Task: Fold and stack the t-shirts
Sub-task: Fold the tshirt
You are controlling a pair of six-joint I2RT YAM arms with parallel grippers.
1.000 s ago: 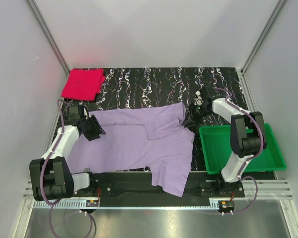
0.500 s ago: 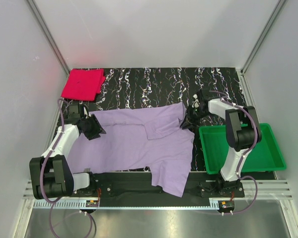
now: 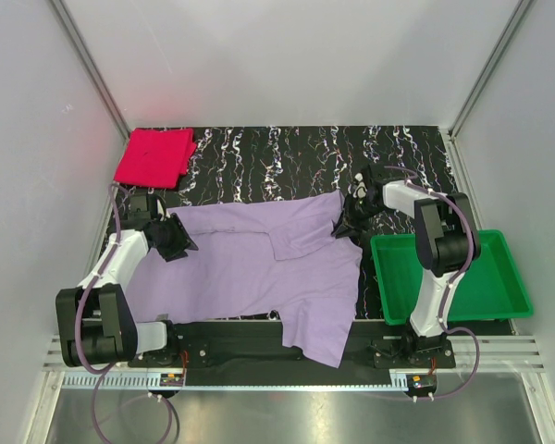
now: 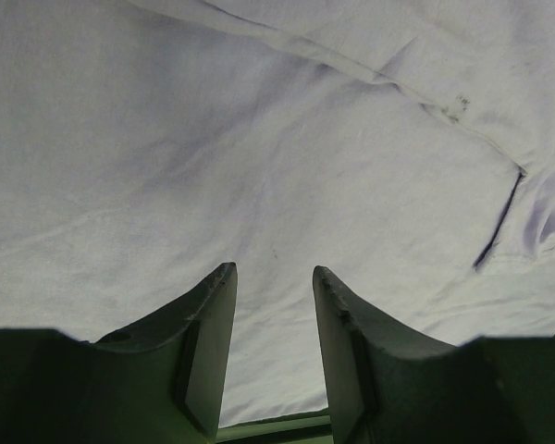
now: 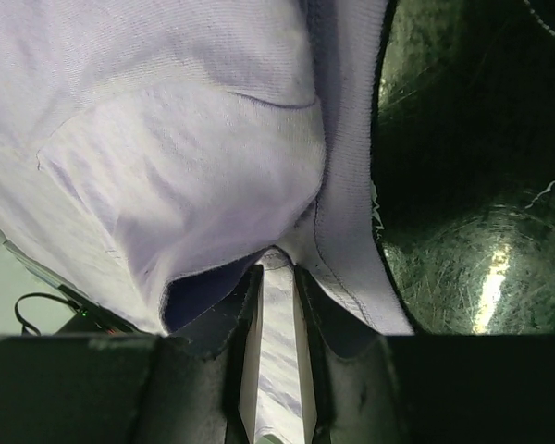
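Moved: right arm has swung its elbow leftward since a second ago and the right gripper [image 3: 345, 225] has crept a little left at the shirt corner; left arm and both shirts look unchanged.
Lavender shirt [image 3: 259, 264]: spread flat across the middle of the table [image 3: 287, 153], between the two arms. One part is folded back near the centre. Its near right part hangs over the table's front edge.
Pink-red shirt [image 3: 154, 155]: folded square at the far left corner of the table, well apart from the lavender shirt.
Right gripper, state: nearly closed at the lavender shirt, not yet gripping it. The right wrist view [image 5: 277, 273] shows a strip of purple cloth seen through the narrow open slit between the jaws, with hem seams bunching just beyond the tips.
Right gripper, place: at the shirt's far right corner, just beside the far left corner of the green tray [image 3: 499, 301].
Left gripper [image 3: 173, 239]: released, jaws apart. In the left wrist view [image 4: 273, 273] smooth purple cloth fills the gap and everything beyond it; cannot tell whether the tips touch the cloth.
Left gripper, place: at the shirt's far left edge.
Green tray: near right side, next to the right arm.
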